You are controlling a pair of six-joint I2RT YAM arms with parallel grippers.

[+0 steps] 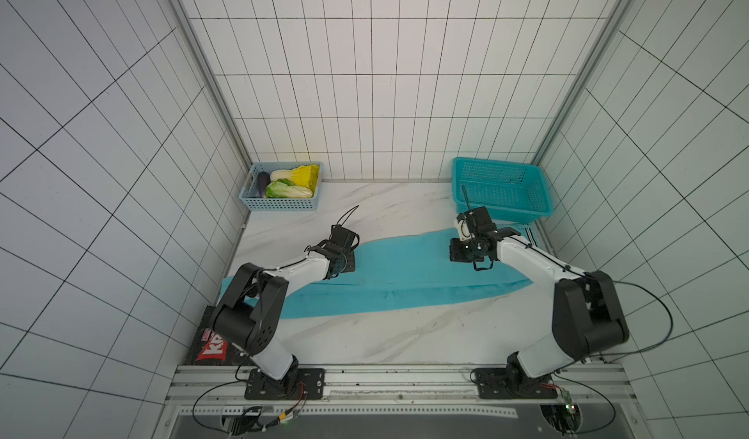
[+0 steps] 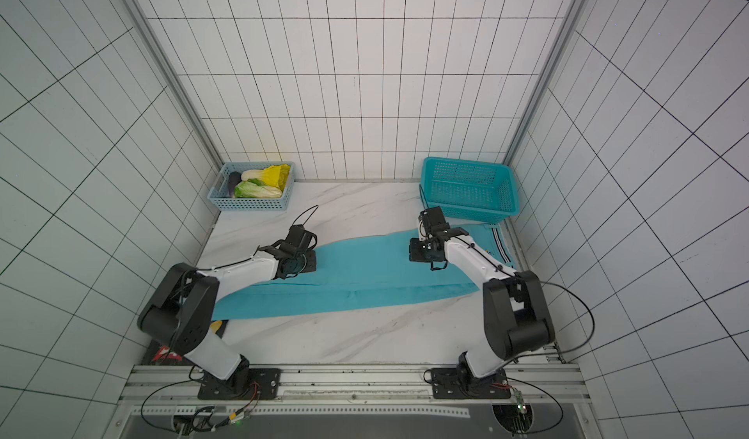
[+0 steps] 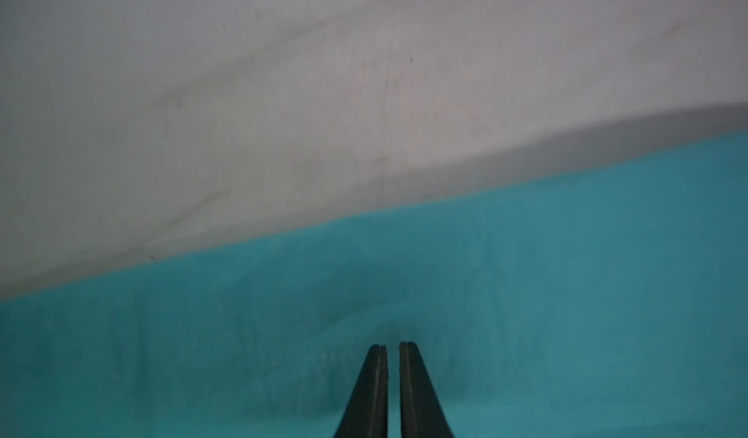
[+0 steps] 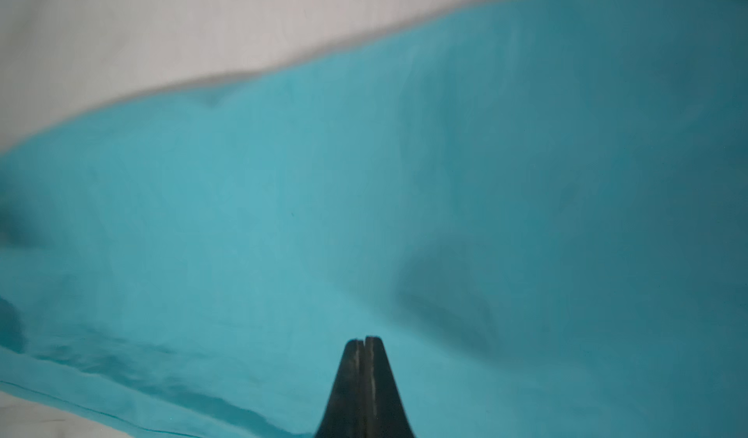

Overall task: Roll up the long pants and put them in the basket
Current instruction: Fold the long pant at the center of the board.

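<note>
Pants (image 1: 405, 270) flat mid-frame; left gripper (image 3: 392, 345) nearly closed, empty above cloth; right gripper (image 4: 364, 339) closed above cloth; likely pre-roll fold.

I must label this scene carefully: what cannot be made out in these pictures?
- the long pants: one end is hidden under the left arm in both top views.
- right end effector: jaws shut, but the blurred wrist view does not show whether cloth is pinched.
- red and black packet: its lettering is partly covered by the left arm in a top view.
</note>
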